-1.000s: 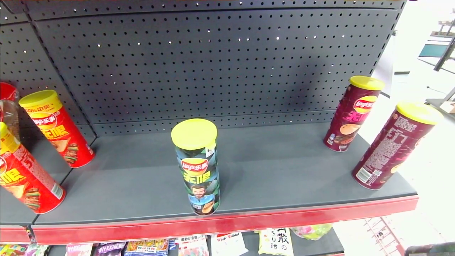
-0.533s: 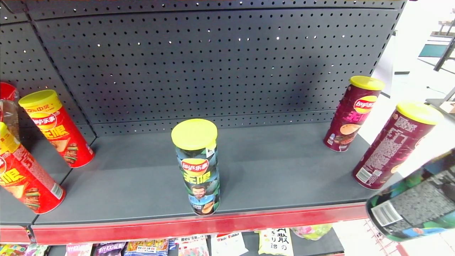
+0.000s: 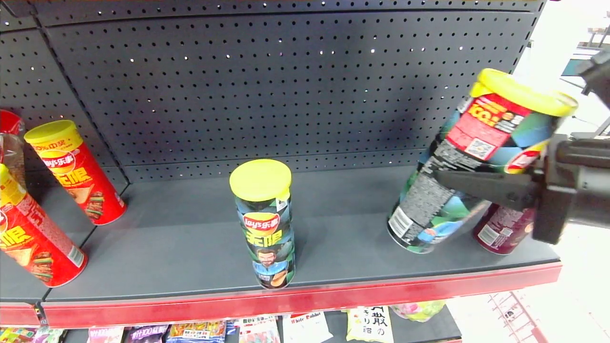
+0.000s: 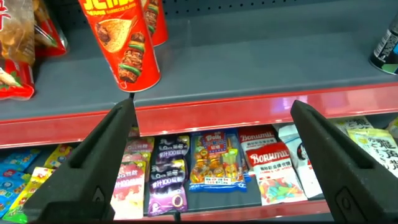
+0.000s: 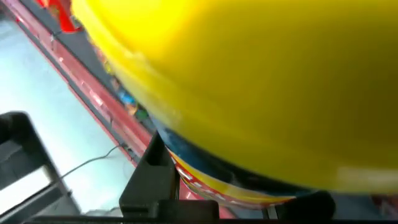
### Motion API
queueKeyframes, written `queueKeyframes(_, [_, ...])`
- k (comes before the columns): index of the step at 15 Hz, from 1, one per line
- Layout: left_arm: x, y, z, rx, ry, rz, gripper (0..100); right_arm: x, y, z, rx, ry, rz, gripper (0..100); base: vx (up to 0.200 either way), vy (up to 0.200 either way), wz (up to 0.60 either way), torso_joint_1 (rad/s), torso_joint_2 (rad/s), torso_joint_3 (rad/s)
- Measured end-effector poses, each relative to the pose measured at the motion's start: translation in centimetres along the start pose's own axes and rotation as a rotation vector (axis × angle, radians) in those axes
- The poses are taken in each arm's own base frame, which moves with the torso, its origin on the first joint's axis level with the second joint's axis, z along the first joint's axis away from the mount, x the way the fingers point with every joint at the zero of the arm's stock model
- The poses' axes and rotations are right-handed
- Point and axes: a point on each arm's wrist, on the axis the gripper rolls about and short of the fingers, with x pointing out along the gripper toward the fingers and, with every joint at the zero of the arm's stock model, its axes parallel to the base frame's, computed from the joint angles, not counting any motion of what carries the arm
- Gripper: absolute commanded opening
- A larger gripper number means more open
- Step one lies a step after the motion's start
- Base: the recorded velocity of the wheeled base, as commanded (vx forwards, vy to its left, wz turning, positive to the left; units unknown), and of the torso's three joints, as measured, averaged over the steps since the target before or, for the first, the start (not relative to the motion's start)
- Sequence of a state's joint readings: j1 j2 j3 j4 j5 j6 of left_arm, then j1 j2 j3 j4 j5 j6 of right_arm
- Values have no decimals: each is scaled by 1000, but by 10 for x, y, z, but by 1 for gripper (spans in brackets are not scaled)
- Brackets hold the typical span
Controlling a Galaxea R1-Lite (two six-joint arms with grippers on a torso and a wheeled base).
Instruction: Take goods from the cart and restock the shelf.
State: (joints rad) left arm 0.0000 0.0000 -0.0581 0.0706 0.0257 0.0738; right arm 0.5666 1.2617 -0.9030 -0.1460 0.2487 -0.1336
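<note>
At the far left of the shelf [image 3: 190,247], two red cans [image 3: 74,169] with yellow lids stand one behind the other, upright on a neighbouring deck. The deck is a flat, dark grey sheet with a red strip along its front edge. Behind it rises a dark pegboard back [image 3: 267,85], with light showing through a few of its holes.

The left gripper [image 4: 211,102] hangs in front of the red strip with its two black fingers [image 4: 112,149] spread wide and nothing between them. It faces the lower deck, where the snack packets [image 4: 214,165] are packed in a row.

Near the middle, a standing green can [image 3: 264,224] sits upright close to the front edge, well apart from the red cans.

Further right, the held green can [image 3: 481,138] is tilted, with its yellow lid leaning away to the right and its base low over the right part of the deck. I cannot tell whether the base touches the surface. The right gripper [image 3: 452,178] is clamped on this can, one dark finger lying across its side below the lid. In the right wrist view the lid [image 5: 249,81] looms just above a finger [image 5: 152,180].

Just behind the held can, a maroon can [image 3: 503,226] stands near the right front corner, partly hidden by it.

Beyond the shelf end the room opens onto a pale, bright floor [image 3: 581,281]. A red wire frame [image 3: 512,309] stands low beside the shelf.
</note>
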Motion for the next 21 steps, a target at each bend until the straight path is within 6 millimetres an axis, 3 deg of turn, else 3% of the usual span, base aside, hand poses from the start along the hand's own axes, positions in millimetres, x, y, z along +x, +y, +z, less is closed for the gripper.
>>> queueKeyframes(5, [0, 0, 0, 0, 0, 0, 100, 80, -11, -6, -20, 15, 34, 0, 0, 0, 0, 0, 0, 0])
queueKeyframes(10, [0, 0, 0, 1, 0, 1, 100, 135, -19, -12, -67, 15, 45, 0, 0, 0, 0, 0, 0, 0])
queueKeyframes(15, [0, 0, 0, 4, 0, 0, 100, 166, -17, -18, -69, 41, 63, 0, 0, 0, 0, 0, 0, 0])
queueKeyframes(21, [0, 0, 0, 18, 0, 0, 100, 182, -13, -28, -105, 87, 81, 0, 0, 0, 0, 0, 0, 0])
